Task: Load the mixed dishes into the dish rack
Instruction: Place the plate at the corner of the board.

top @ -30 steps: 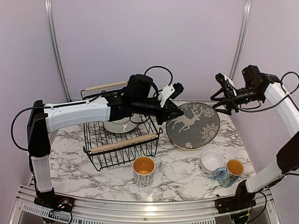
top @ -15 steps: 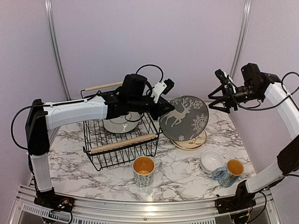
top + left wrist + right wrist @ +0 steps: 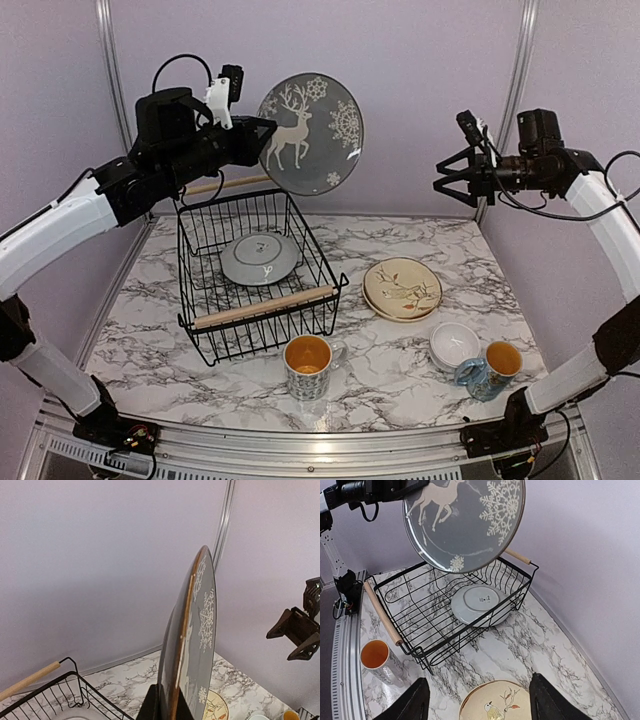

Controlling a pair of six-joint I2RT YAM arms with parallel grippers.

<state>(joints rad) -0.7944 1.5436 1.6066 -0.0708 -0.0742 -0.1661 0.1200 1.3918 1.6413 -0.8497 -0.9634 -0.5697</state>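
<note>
My left gripper [image 3: 258, 137] is shut on the rim of the dark grey reindeer plate [image 3: 310, 133], holding it upright high above the far end of the dish rack [image 3: 262, 308]. In the left wrist view the plate [image 3: 192, 640] stands edge-on between the fingers [image 3: 150, 707]. A grey dish [image 3: 260, 258] lies upside down in the rack. The small tan plate [image 3: 402, 288] lies right of the rack. My right gripper [image 3: 452, 180] hangs open and holds nothing, high above the tan plate [image 3: 500, 705]. A white bowl and two mugs [image 3: 308, 365] [image 3: 490, 370] stand near the front.
The rack's wooden handles [image 3: 265, 306] [image 3: 225, 184] lie along its near and far ends. The back wall stands close behind the raised plate. Bare marble table [image 3: 150, 340] shows left of the rack and between rack and tan plate.
The left arm has lifted the reindeer plate off the tan plate and carried it up and left, above the rack's far end. The tan plate now shows. The right gripper shifted slightly left.
</note>
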